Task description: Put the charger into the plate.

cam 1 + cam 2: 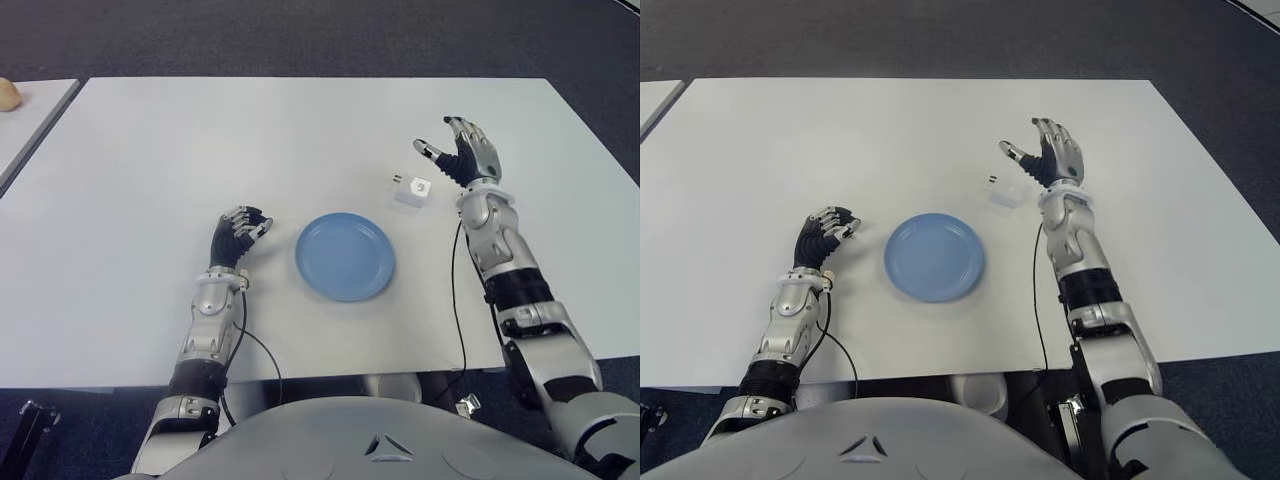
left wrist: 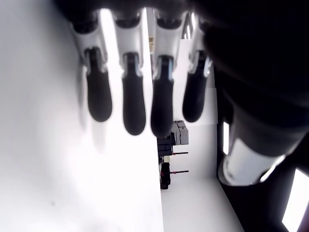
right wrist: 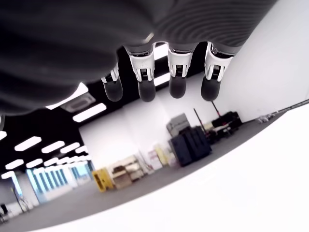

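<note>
Left hand (image 1: 238, 236) with fingers curled and empty at the blue plate's (image 1: 345, 256) 9 o'clock, white charger (image 1: 412, 188) on the white table (image 1: 200, 140) at the plate's 1 o'clock, prongs toward 10 o'clock, unobstructed, right hand (image 1: 462, 152) just beside it, fingers spread wide, holding nothing

The table (image 1: 300, 130) is smooth, matt white. On it the blue plate (image 1: 345, 256) has a faint satin sheen, like plastic or glazed ware. Just right of the plate, the charger (image 1: 412, 189) is glossy white plastic. Both hands, left hand (image 1: 238, 235) and right hand (image 1: 462, 150), pair silvery metallic shells with matt black, rubbery-looking fingertips (image 2: 134, 104).
</note>
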Robot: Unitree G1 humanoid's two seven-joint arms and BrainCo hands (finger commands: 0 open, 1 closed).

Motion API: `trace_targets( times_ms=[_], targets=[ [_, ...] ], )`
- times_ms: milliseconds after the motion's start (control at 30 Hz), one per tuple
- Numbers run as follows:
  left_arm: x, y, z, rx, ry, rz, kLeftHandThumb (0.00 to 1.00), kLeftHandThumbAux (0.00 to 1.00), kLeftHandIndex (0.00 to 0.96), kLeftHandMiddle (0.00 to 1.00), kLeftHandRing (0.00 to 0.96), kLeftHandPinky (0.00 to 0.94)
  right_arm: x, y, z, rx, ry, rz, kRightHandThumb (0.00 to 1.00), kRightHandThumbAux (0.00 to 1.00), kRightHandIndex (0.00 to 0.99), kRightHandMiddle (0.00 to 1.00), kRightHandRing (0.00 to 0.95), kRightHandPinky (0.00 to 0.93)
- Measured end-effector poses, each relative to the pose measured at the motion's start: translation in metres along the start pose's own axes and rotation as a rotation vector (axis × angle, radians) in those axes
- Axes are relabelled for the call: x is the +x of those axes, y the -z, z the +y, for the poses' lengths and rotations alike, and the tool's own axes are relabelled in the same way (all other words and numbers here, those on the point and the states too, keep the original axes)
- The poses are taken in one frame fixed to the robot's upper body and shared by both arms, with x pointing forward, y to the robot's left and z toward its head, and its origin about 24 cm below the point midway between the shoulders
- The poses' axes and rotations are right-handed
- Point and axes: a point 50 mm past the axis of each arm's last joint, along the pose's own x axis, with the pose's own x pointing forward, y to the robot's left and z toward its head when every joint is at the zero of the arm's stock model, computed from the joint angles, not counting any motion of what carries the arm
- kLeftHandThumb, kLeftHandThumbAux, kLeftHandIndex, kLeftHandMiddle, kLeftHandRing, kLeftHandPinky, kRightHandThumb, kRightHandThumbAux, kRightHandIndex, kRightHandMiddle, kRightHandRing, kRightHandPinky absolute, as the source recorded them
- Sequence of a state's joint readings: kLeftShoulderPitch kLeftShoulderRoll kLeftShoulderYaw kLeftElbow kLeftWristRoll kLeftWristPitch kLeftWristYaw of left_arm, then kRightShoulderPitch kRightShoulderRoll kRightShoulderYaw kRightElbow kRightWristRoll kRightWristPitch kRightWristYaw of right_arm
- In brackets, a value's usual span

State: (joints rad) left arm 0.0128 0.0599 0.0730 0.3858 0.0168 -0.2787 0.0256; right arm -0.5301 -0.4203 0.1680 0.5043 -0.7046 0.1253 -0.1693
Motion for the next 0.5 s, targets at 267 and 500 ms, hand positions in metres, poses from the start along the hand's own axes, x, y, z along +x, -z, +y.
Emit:
trace_targets(
  times_ms=[267, 500],
  targets=[
    [0.0, 0.0, 0.001, 0.004, 0.0, -0.005, 0.705, 0.721, 0.426, 0.466, 0.475, 0.471, 0.014, 0.01, 0.015, -0.075, -0.096, 0.052, 0.594, 0.127, 0.0, 0.0, 0.0, 0.0],
    [-0.001, 0.0, 0.001, 0.004, 0.0, -0.01, 0.705, 0.721, 0.426, 0.464, 0.473, 0.47, 0.016, 0.01, 0.026, -0.141, -0.188, 0.053, 0.581, 0.132, 0.0, 0.0, 0.0, 0.0]
  ],
)
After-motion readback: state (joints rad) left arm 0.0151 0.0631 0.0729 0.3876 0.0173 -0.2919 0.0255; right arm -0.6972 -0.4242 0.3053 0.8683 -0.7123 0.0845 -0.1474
